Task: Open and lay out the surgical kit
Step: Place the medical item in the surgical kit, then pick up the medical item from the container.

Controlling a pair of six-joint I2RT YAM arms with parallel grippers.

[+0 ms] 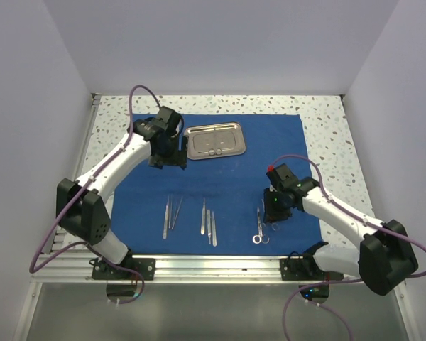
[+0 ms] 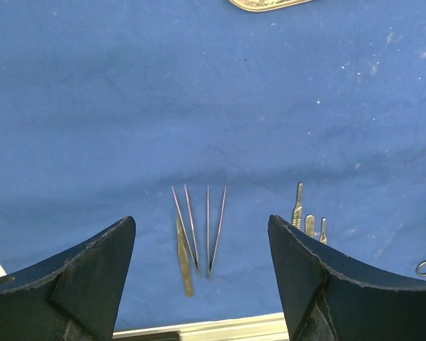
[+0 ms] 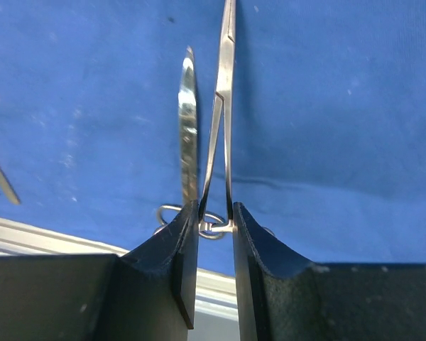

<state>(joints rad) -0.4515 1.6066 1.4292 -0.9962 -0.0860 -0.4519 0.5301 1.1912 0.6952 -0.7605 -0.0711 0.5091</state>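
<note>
Lying spread flat on the speckled table (image 1: 326, 135), the blue cloth (image 1: 284, 142) carries the whole kit. You have the steel tray (image 1: 214, 141) at its far edge, near the middle. The instruments lie in a row along the near side: tweezers (image 1: 172, 213) on the left, scalpel handles (image 1: 208, 224) in the centre, scissors (image 1: 260, 226) on the right. All point away from the arms, and each group is apart from the next.

Your right gripper (image 3: 214, 227) sits low at the scissors. Its fingers (image 3: 259, 270) stand close together, and the two shanks sit in that narrow gap just ahead of the rings, one shank against each pad. You cannot tell from the wrist view whether the scissors are off the cloth. Mind the neighbour: a second slim steel instrument (image 3: 189, 128) lies just beside the scissors, parallel to them. Its near end runs in behind one fingertip, with a ring showing there.

Your left gripper (image 2: 202, 284) hangs above the cloth between the tray and the tweezers, spread wide and holding nothing. In its wrist view the tweezers lie on the cloth between the fingers, the scalpel handles are off to one side, and only the tray's rim shows at the top edge.

An aluminium rail (image 1: 213, 264) runs along the table's near edge, just beyond the cloth's hem, and white walls stand on three sides.
</note>
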